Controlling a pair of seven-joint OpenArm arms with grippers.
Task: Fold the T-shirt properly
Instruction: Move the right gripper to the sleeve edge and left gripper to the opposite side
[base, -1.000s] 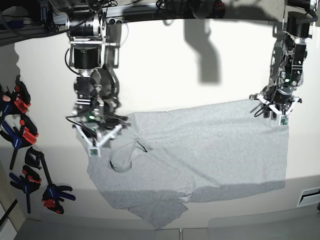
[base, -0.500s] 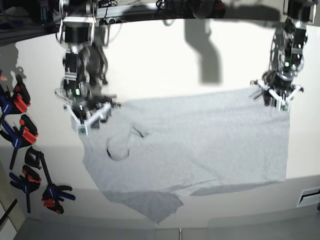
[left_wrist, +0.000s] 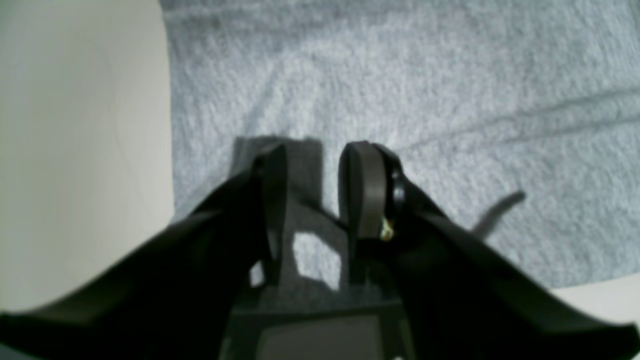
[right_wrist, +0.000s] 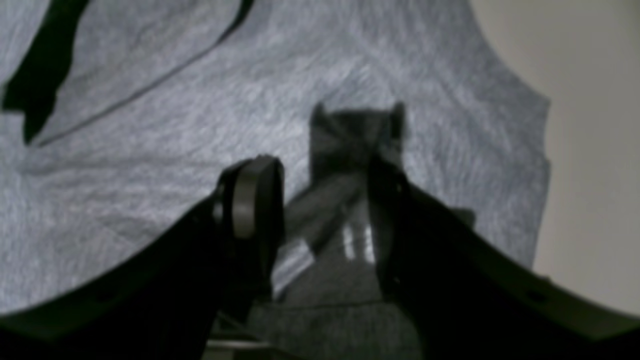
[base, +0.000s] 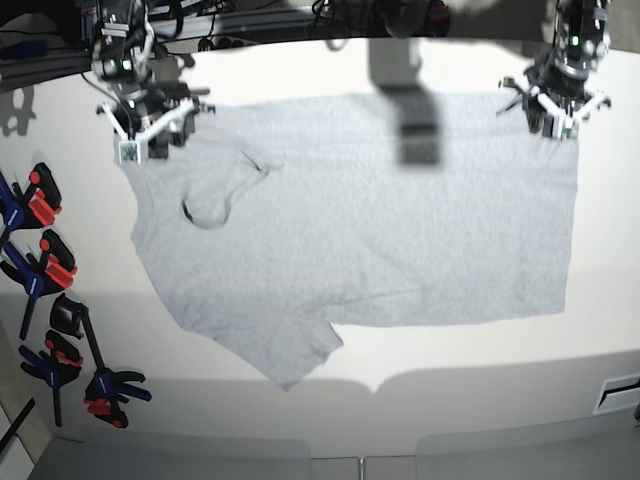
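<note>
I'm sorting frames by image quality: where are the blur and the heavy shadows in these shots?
Left wrist view: soft all over, the left tool dark, its shadow cast on the T-shirt. Right wrist view: blurrier, dim, the right tool nearly black. Base view: sharpest; bright table with an arm shadow on the cloth.

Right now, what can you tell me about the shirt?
The shirt is light heather-grey, soft knit cloth with short sleeves. It lies spread out, mostly flat, on the white table. Its plain side is up; no print shows. The collar is on the base view's left, with one sleeve pointing toward the near edge. The left gripper and right gripper are at its two far corners, jaws apart.
</note>
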